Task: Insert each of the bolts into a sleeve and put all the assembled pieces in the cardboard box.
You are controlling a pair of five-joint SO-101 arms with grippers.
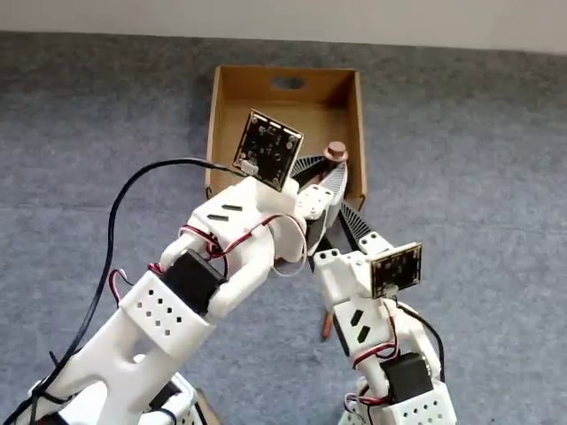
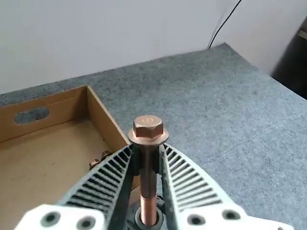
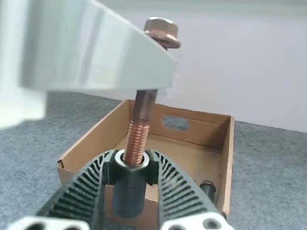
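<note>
Grey felt covers your table (image 1: 478, 177). Nearest to you, between the two arm bases, a loose copper-coloured bolt (image 1: 326, 324) lies on it, partly hidden by the right arm.

A little farther out, your right gripper (image 3: 130, 160) is clamped on a dark sleeve (image 3: 128, 191), one ribbed finger on each side of it, and holds it upright with the open end on top. Just above it, your left gripper (image 2: 147, 149) is closed on the smooth shank of a copper bolt (image 2: 148, 130), just below the flanged hex head. The bolt hangs head up, and in the right wrist view its threaded end sits in the mouth of the sleeve. From that view you cannot tell how deep it goes. In the high view the two grippers meet over the near right corner of the cardboard box (image 1: 226, 106), and the bolt head stands close to the box's right wall.

Farther away, the box rests on the table with its open side up and a hand slot cut in its far wall. Inside it, near the right wall, lies another dark sleeve with a copper end (image 3: 207, 186). It lies apart from both grippers.
</note>
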